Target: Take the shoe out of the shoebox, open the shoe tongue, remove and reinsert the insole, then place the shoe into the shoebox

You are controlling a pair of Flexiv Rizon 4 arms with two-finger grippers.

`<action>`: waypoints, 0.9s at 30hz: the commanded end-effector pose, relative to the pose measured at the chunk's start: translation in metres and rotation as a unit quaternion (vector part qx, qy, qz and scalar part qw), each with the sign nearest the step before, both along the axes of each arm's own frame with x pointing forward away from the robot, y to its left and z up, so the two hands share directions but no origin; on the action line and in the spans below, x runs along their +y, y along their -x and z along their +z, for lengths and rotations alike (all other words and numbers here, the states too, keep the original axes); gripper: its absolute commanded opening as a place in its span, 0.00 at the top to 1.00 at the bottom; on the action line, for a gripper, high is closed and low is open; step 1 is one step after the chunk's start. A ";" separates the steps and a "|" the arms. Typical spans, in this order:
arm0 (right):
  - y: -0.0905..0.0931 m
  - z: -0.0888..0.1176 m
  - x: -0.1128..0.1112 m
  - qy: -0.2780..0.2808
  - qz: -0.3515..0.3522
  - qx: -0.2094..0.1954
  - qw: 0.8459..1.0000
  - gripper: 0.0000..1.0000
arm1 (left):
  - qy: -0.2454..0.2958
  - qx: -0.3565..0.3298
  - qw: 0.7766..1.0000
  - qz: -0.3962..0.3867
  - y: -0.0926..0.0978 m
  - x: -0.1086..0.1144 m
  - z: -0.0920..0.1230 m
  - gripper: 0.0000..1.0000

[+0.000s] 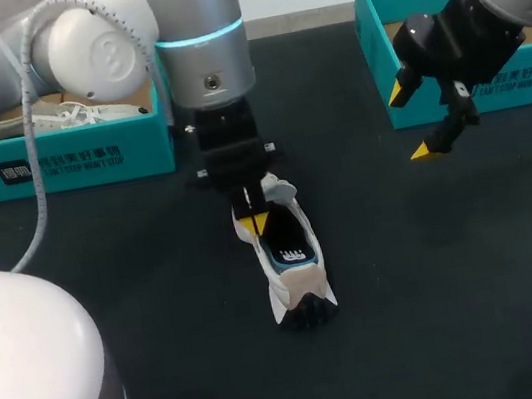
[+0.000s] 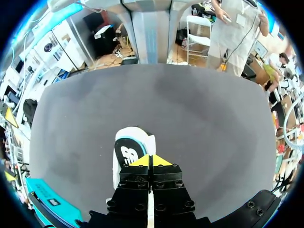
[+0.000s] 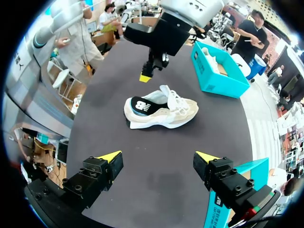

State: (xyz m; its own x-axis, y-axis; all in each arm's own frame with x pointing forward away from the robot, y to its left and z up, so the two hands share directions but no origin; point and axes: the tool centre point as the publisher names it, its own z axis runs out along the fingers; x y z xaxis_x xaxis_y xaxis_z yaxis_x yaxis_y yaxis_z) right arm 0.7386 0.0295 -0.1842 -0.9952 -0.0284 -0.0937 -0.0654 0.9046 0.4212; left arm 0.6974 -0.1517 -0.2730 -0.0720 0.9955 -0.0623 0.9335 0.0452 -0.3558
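Observation:
A white and beige sneaker (image 1: 295, 268) with a black, teal-edged heel stands on the dark table, outside both boxes. My left gripper (image 1: 255, 223) hangs over its heel end, fingers shut with nothing between them. In the left wrist view the shut yellow tips (image 2: 151, 160) are just above the sneaker (image 2: 129, 148). The right wrist view shows the left gripper (image 3: 146, 77) a short way above the sneaker (image 3: 161, 111), not touching it. My right gripper (image 1: 414, 121) stands open and empty in front of the right shoebox (image 1: 478, 97); its fingers (image 3: 158, 156) are spread wide, well short of the sneaker.
A teal shoebox (image 1: 66, 148) at the back left holds a second white shoe (image 1: 56, 118); it also shows in the right wrist view (image 3: 218, 76). The right teal box's corner (image 3: 240, 187) sits close beside my right gripper. Dark tabletop (image 1: 409, 268) surrounds the sneaker.

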 end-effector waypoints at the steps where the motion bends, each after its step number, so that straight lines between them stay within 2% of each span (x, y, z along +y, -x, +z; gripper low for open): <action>1: -0.001 0.000 0.001 0.001 0.000 0.001 1.000 0.00 | 0.009 -0.004 1.000 0.003 0.003 0.005 0.000 1.00; 5: -0.001 0.000 0.001 0.001 0.000 0.001 1.000 0.00 | -0.004 -0.027 0.999 0.018 -0.002 -0.001 -0.015 1.00; 6: -0.001 0.000 0.001 0.001 0.000 0.001 1.000 0.00 | 0.010 -0.026 0.999 0.029 -0.004 -0.002 -0.017 1.00; 13: -0.001 0.000 0.001 0.001 0.000 0.001 1.000 0.00 | 0.007 -0.034 0.998 0.056 -0.011 -0.004 -0.033 1.00; 27: -0.001 0.000 0.001 0.001 0.000 0.001 1.000 0.00 | -0.011 -0.070 0.997 0.034 -0.008 -0.035 -0.064 1.00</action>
